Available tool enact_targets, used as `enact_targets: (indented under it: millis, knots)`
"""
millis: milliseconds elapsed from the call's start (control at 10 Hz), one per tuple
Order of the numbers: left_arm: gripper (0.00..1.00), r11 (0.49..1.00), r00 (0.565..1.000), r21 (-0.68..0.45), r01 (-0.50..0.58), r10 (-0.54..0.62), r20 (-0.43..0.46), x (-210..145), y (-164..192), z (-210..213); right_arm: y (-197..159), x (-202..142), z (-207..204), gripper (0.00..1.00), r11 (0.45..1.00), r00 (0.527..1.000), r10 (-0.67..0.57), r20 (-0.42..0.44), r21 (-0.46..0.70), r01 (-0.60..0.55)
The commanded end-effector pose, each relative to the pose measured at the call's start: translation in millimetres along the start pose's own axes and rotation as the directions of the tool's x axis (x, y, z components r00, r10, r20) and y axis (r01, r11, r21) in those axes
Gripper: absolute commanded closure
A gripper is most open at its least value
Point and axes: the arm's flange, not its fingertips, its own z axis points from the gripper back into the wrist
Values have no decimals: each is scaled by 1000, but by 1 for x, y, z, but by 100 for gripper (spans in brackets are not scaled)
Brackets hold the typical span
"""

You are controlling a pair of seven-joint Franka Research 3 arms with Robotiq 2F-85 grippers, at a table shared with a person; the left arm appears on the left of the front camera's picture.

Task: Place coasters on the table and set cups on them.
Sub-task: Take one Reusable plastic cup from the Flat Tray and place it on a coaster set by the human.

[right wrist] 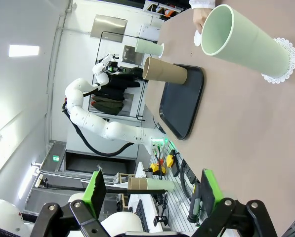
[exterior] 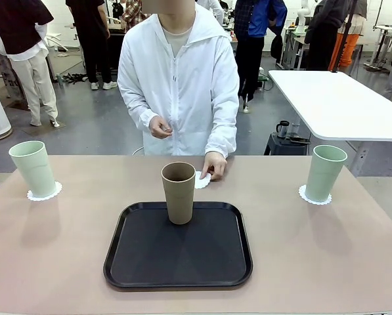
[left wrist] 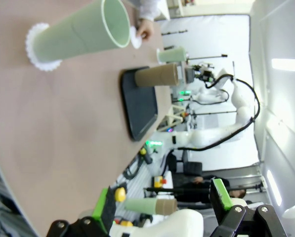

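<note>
Two mint green cups stand on coasters on the table [exterior: 64, 262]: the left cup [exterior: 33, 168] on its coaster [exterior: 44, 192], the right cup [exterior: 325, 172] on its coaster [exterior: 314, 195]. The brown cup [exterior: 178, 192] stands upright at the far edge of the black tray [exterior: 178, 246]. Just behind the tray a person's hand [exterior: 215, 165] presses a third coaster [exterior: 202, 180] onto the table. My left gripper [left wrist: 162, 202] is open, well back from the left cup [left wrist: 83, 32]. My right gripper [right wrist: 151, 190] is open too, far from the right cup [right wrist: 246, 42].
The person in a white jacket [exterior: 179, 85] stands at the far side, the other hand held at the waist. A white table [exterior: 333, 102] stands at the back right. Bare tabletop lies on both sides of the tray.
</note>
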Motion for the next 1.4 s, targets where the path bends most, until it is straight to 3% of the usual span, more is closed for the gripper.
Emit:
enact_targets:
  millis: [0,1300]
  knots:
    - [0,1000,1000,5,-4,4,-1,-1,-2,0,2,0,0,0,1000,1000,0,1,-4,0]
    - [0,1000,1000,5,-4,4,-1,-1,-2,0,2,0,0,0,1000,1000,0,1,-4,0]
